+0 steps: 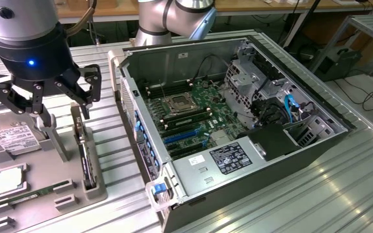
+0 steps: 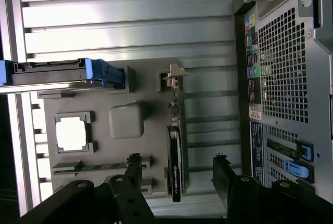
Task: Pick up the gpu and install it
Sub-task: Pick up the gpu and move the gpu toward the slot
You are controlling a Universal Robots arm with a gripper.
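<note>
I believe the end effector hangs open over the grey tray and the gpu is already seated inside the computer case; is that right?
Not quite. The gpu stands on edge in a slot of the grey tray, not inside the computer case, as the exterior view shows. The end effector does hang open over the tray.

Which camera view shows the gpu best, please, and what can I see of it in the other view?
The wrist view: the gpu stands on edge in the grey holder, and its whole length shows from above. In the exterior view the gpu is a thin dark strip, its far end visible between the gripper's open fingers.
</note>
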